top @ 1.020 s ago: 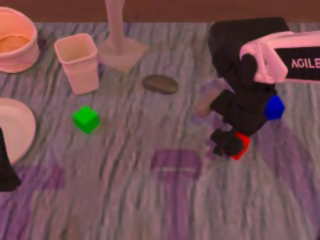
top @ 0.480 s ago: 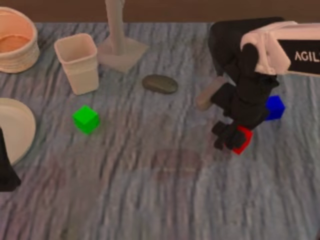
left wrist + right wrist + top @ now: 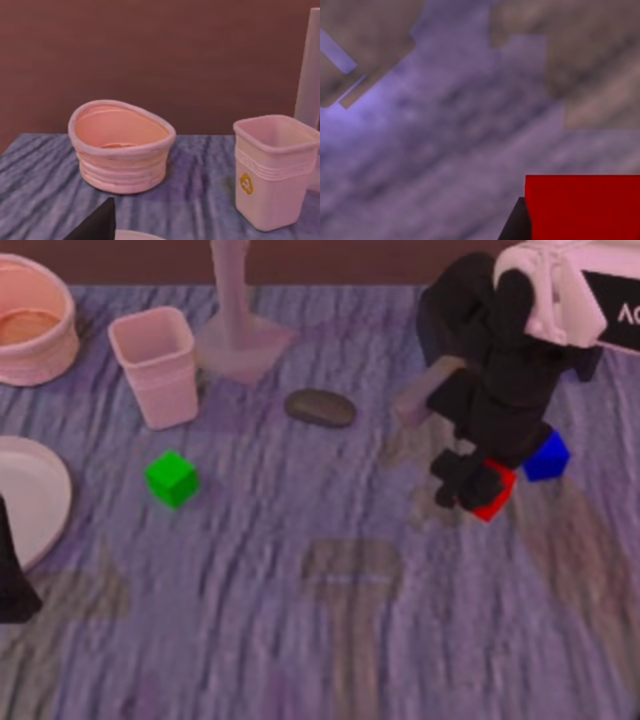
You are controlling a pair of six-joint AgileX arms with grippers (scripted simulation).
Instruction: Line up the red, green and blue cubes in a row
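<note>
Right gripper (image 3: 470,483) is clamping the small bright red cube (image 3: 495,492), its dark fingers closed against the cube's sides at the table's 3 o'clock side.

Just beside the red cube, at its 1 o'clock, the deep blue cube (image 3: 547,457) is sitting, the two nearly touching and partly covered by the black wrist of the right arm. Well apart, toward 9 o'clock, the bright green cube (image 3: 171,479) is resting alone on the streaked grey-purple table (image 3: 300,640). Beyond the green cube, at its 12 o'clock, a tall pale square cup (image 3: 155,365) is standing, with a ribbed pinkish bowl (image 3: 32,332) at its 9 o'clock, a pale stand with a square base (image 3: 240,335) at its 3 o'clock, and a dark flat oval stone (image 3: 320,407) lying between stand and gripper. A white plate's rim (image 3: 40,495) is showing at the 9 o'clock edge, where the left gripper (image 3: 12,585) is sitting parked.
</note>
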